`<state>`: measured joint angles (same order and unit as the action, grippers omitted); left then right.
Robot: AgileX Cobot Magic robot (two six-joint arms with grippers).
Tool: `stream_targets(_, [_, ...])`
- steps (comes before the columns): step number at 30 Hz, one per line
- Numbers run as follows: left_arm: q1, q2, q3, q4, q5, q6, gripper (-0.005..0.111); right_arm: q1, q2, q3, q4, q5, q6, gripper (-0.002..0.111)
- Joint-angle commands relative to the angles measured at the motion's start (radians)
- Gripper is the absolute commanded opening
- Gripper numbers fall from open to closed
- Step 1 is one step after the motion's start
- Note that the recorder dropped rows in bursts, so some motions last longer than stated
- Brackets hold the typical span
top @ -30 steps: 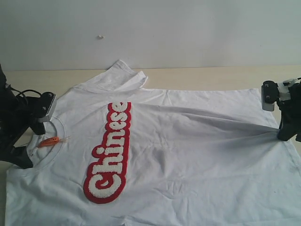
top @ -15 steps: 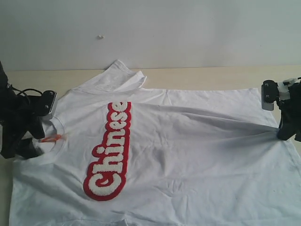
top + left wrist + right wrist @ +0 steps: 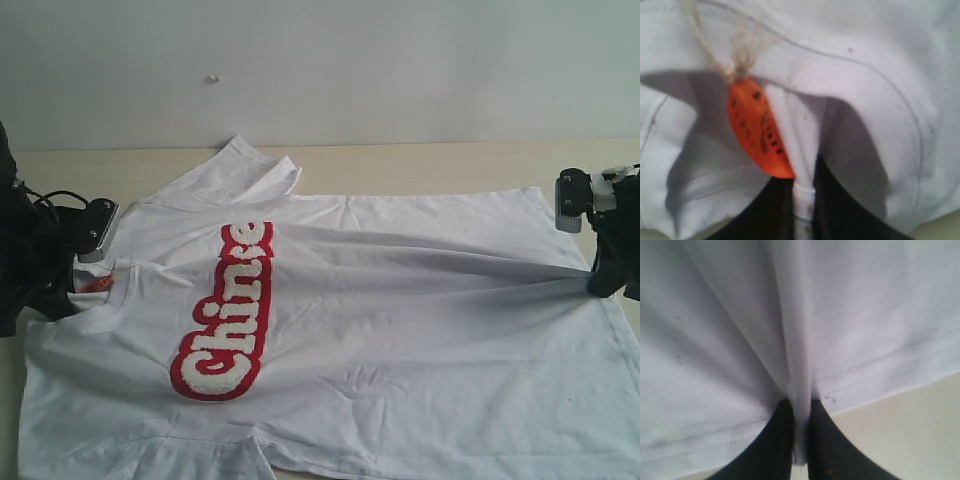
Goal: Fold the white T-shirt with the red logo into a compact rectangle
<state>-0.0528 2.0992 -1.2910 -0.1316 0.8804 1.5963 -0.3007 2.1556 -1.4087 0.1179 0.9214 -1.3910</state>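
The white T-shirt (image 3: 400, 320) lies spread across the table, neck to the left, hem to the right. Its red logo (image 3: 225, 315) reads "Chinese" across the chest, partly folded over at the top. My left gripper (image 3: 70, 295) is shut on the ribbed collar (image 3: 804, 150), beside the orange neck tag (image 3: 757, 130). My right gripper (image 3: 605, 280) is shut on a pinched fold of the hem (image 3: 797, 390), pulling the cloth taut. The fabric (image 3: 715, 340) fills both wrist views.
The beige table (image 3: 430, 165) shows beyond the shirt and at the right edge (image 3: 910, 435). A pale wall (image 3: 320, 60) stands behind. One sleeve (image 3: 245, 170) is folded at the back; the front sleeve runs off the bottom of the view.
My left gripper has closed on the collar. The logo's top has curled under and the shirt body has tightened. The right gripper has stayed in place.
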Motion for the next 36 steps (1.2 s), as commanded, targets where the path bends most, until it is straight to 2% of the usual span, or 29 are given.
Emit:
stream_targets(1, [0.001,0.036,0.023,0.068,0.050,-0.012,0.000,-0.002,0.021,0.002,-0.008,0.018,-0.030,0.000])
stream_targets(8, [0.001,-0.028,0.023,0.058,0.019,-0.014,0.000,-0.002,-0.025,-0.004,0.006,0.021,-0.040,0.000])
stream_targets(12, [0.001,-0.080,0.023,0.062,0.001,-0.035,0.000,-0.004,-0.089,-0.027,0.084,0.021,-0.055,0.000])
stream_targets(20, [0.001,-0.201,0.023,0.062,-0.055,-0.070,0.000,-0.004,-0.237,-0.034,0.091,0.026,-0.047,0.000])
stream_targets(27, [0.004,-0.343,0.023,0.132,-0.097,-0.233,0.000,-0.004,-0.353,-0.034,0.118,0.038,-0.028,0.000])
stream_targets(33, [0.004,-0.492,0.023,0.286,-0.096,-0.467,0.000,-0.004,-0.466,-0.034,0.220,0.051,-0.028,0.000])
stream_targets(36, [0.004,-0.560,0.023,0.304,-0.096,-0.517,0.000,-0.004,-0.524,-0.034,0.288,0.046,-0.017,0.000])
